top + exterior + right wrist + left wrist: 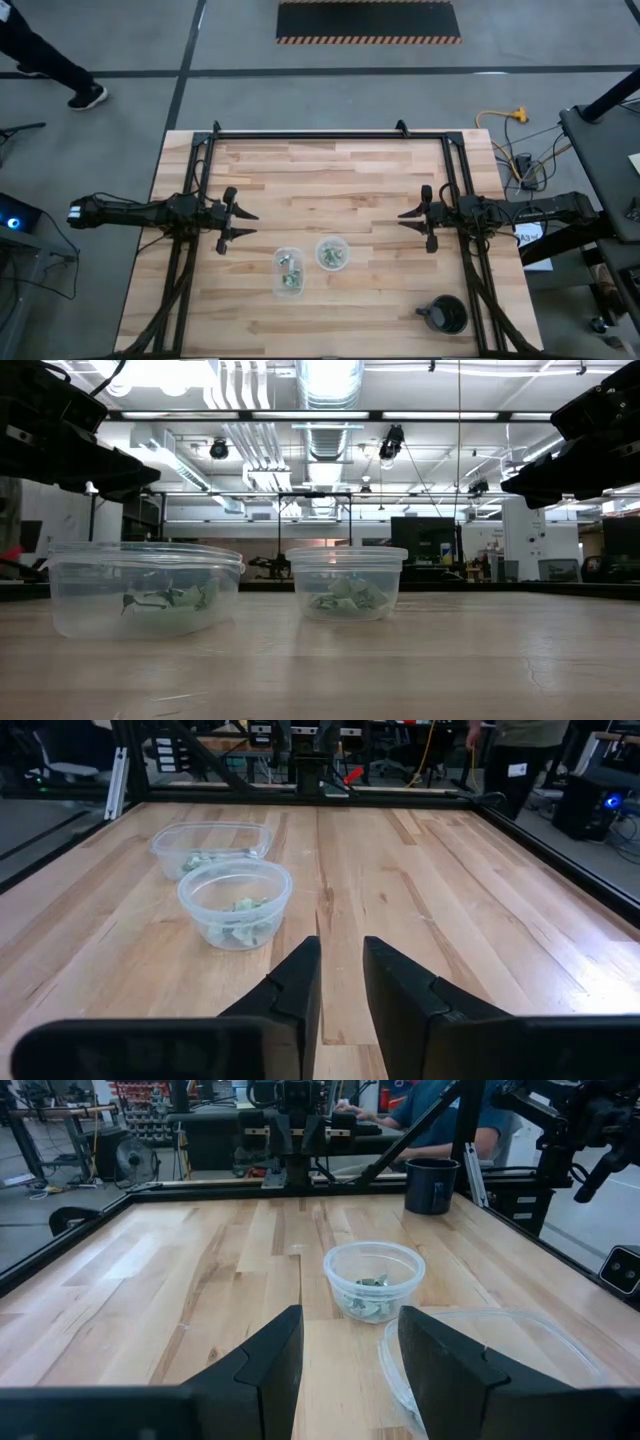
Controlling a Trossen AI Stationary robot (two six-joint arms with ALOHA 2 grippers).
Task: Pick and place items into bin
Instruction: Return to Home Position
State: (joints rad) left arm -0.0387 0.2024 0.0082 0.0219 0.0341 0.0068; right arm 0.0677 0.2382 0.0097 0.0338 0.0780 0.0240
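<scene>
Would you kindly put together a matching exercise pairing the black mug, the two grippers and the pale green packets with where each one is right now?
Things:
1. black mug
2. left gripper
3. right gripper
4. pale green packets

Places:
A. inside the two clear bins
B. open, raised over the left side of the table
C. standing near a right-hand corner of the table
D. open, raised over the table's right side

Pairs: 1-C, 2-B, 3-D, 4-A.

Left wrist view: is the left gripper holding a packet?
No, the left gripper is open, and bare tabletop and the edge of a clear bin show between its fingers.
</scene>
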